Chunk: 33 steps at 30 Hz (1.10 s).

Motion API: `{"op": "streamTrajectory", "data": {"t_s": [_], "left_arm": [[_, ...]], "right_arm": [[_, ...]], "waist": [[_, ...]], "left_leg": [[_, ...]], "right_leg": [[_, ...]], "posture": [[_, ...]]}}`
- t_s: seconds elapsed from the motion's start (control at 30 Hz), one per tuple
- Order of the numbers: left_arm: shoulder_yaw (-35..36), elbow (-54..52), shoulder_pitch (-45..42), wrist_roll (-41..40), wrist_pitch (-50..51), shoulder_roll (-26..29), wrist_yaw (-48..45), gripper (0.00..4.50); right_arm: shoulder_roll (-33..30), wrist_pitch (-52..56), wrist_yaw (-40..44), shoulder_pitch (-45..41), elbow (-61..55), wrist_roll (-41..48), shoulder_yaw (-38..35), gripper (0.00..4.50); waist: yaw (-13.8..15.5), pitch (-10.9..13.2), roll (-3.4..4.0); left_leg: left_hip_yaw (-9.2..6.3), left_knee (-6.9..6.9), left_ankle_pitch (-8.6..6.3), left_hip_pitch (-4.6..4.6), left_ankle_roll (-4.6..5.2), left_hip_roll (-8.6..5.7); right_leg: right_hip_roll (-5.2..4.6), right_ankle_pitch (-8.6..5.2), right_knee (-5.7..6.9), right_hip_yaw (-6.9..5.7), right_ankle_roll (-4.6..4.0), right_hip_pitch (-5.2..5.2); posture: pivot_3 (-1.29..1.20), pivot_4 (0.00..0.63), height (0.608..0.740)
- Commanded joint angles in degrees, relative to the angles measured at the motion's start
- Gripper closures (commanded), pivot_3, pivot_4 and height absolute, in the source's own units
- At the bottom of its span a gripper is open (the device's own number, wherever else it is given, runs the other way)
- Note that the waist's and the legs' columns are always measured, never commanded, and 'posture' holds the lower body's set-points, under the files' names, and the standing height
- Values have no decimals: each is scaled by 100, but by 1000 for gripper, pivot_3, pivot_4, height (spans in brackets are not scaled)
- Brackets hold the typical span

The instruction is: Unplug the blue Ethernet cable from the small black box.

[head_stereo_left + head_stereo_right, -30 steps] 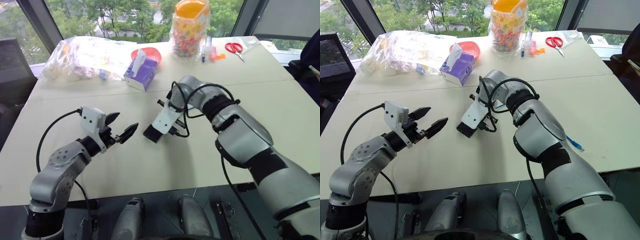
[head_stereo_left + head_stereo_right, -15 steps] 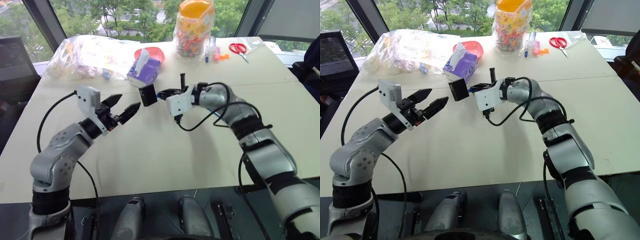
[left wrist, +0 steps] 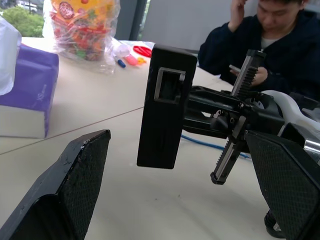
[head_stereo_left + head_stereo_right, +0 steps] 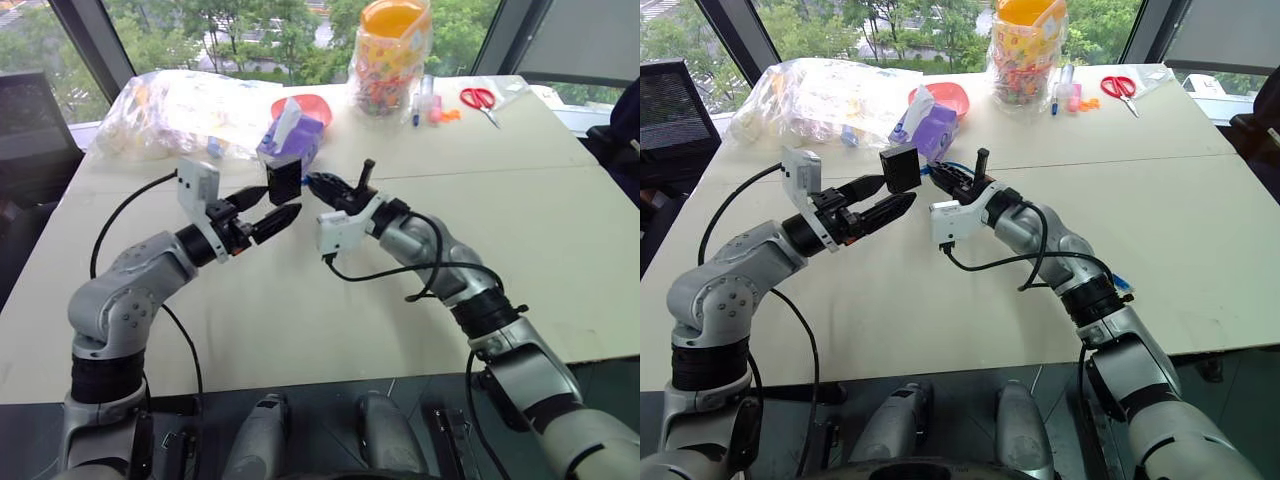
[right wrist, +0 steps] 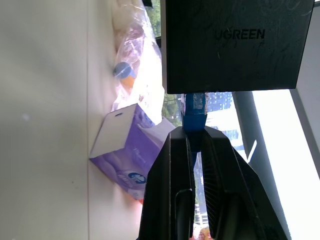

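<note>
The left gripper [image 4: 268, 208] stands with its two fingers wide apart, level, its tips reaching either side of the small black box [image 4: 284, 183] without touching it. The right gripper [image 4: 318, 186] is pressed together on the blue Ethernet cable [image 5: 193, 111] just behind its plug, and by that pinch alone it holds the box up in the air above the middle of the table [image 4: 560, 230], between the two arms. The plug still sits in the box's port.

The box looks light and rigid, with smooth matte faces that could slip; my judgement is that the left gripper should close across its two broad flat faces, clear of the open port that faces it in the left wrist view. The cable is thin and limp, and its clear plug probably has a small latch that could snap, so the pull should run straight along the plug.

There is one box and one blue cable, the cable's slack trailing over the table behind the right arm. Farther off lie one purple tissue box [image 4: 291, 146], one clear plastic bag [image 4: 170, 110], one jar of sweets [image 4: 390, 55] and one pair of red scissors [image 4: 476, 98]. One person [image 3: 280, 50] sits beyond the table.
</note>
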Motion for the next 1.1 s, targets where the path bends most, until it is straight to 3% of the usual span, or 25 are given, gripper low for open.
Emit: {"op": "streamTrajectory", "data": {"t_s": [0.03,0.23,0.37,0.63,0.93,1.03,1.1], "left_arm": [[2,-61,-100,71,-180,28,-76,0],[32,4,-154,113,-259,-10,-119,0],[-48,86,-148,265,-380,30,-197,1132],[-137,200,-82,417,-454,27,-369,4009],[-165,259,-8,508,-349,147,-483,4021],[-137,260,15,484,-315,186,-527,4021],[-127,272,27,474,-302,215,-563,4021]], "right_arm": [[-49,-57,-116,-97,-296,-17,-7,4480],[-130,-145,-138,-133,-307,-52,74,4480],[-188,-230,-161,-146,-324,-94,111,4500],[-239,-322,-132,-90,-492,-110,161,4500],[-272,-394,136,-61,-594,229,131,4500],[-251,-396,299,-70,-588,535,33,3338],[-173,-163,579,-43,-561,853,-39,2329]], "waist": [[0,0,0],[0,1,-2],[-1,1,-3],[-1,4,-6],[0,5,-9],[-3,7,-11],[-1,9,-15]], "left_leg": [[0,0,0,0,0,0],[0,-1,0,0,0,1],[0,-1,0,0,0,1],[0,-2,0,0,0,1],[0,-2,0,0,0,1],[0,-2,0,0,0,2],[0,-3,0,-1,0,2]], "right_leg": [[0,0,0,0,0,0],[0,0,-2,-1,-1,0],[0,0,-2,-1,0,0],[0,-1,-4,-1,-1,1],[0,-1,-5,-1,-1,1],[0,-1,-6,-1,-1,1],[0,-1,-6,-1,-2,1]], "posture": [[0,150,726],[0,150,726],[0,150,726],[0,150,726],[0,150,726],[0,150,726],[0,150,726]]}}
